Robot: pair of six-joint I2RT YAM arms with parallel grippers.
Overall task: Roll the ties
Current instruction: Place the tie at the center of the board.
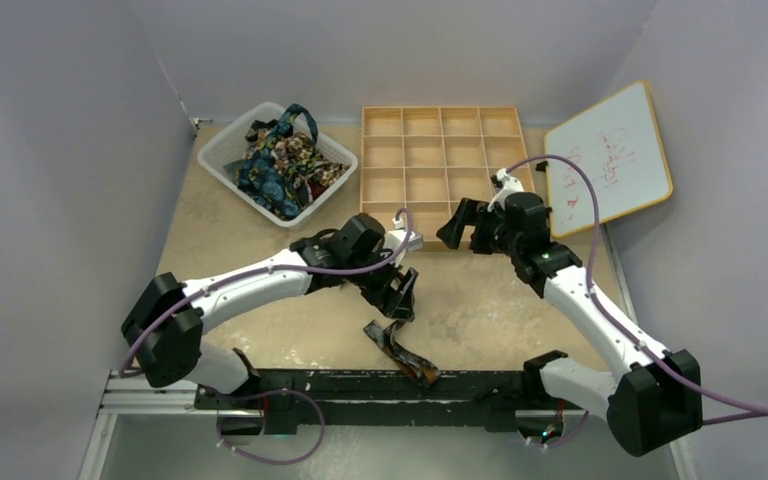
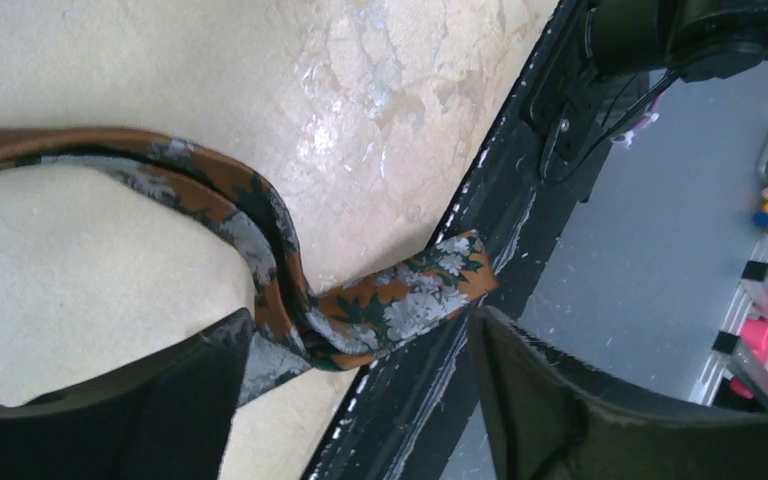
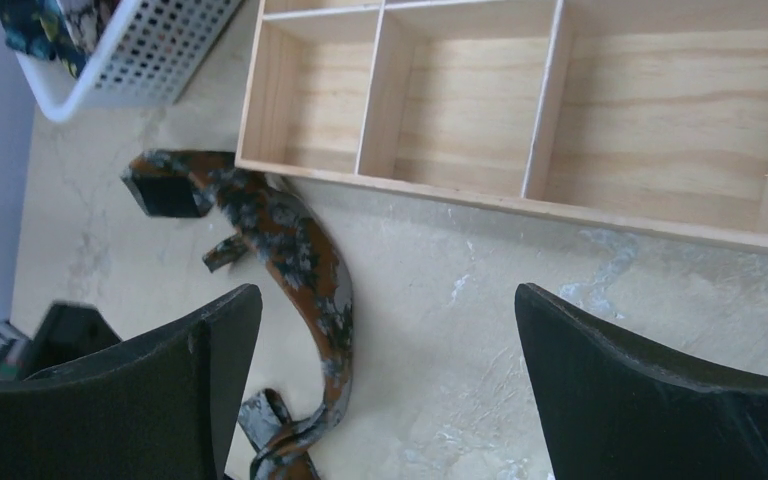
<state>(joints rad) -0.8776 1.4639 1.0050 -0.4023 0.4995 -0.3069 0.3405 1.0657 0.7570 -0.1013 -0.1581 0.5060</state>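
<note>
Looking down from the top cam, the dark brown tie with orange and grey blotches [image 1: 400,352] is lying loose on the table [image 1: 500,310], running from just under the left gripper [image 1: 400,298] toward the black rail [image 1: 360,382] at the near edge. In the left wrist view its pointed end hangs a bit over that rail, and the fabric bends back on itself right in the gap between the two fingers [image 2: 160,420]. It shows up against the tips of both fingers but sits well below them; the jaws are spread apart and nothing is pinched. The right gripper [image 1: 465,235] hangs spread wide too, holding nothing, up by the near edge of the wooden tray [image 1: 440,112]. From its wrist cam the same tie snakes along the table beside the tray's corner, showing on one side of the gap near one finger [image 3: 160,400], down on the surface and not between the pads. The rest of the ties [image 1: 280,160] are bunched up in the white basket [image 1: 222,150] at the back left.
</note>
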